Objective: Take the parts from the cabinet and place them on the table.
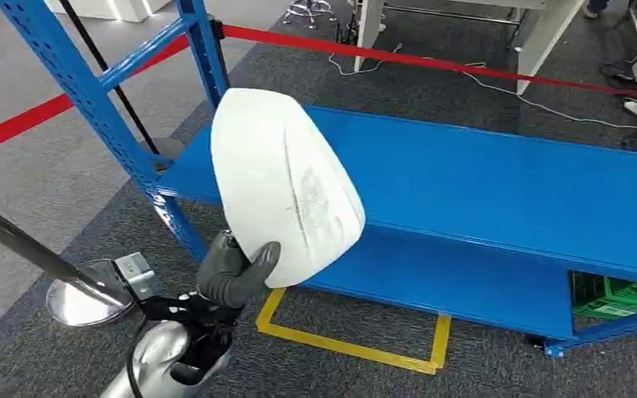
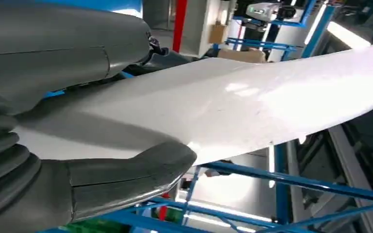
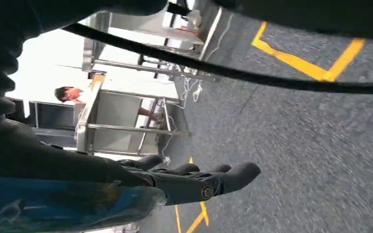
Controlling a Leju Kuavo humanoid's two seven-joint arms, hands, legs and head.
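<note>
A large white curved shell part is held up in front of the blue cabinet shelf. My left hand grips its lower edge, thumb over the front face. In the left wrist view the thick grey thumb presses under the white part, which spans the picture. My right hand hangs beside me over the grey carpet, its dark fingers stretched out and apart with nothing in them.
The blue rack's upright stands at left. A red barrier strap runs behind the shelf, and its chrome post base sits near my left arm. Yellow floor tape marks the carpet. A green crate sits under the shelf. A person stands far off.
</note>
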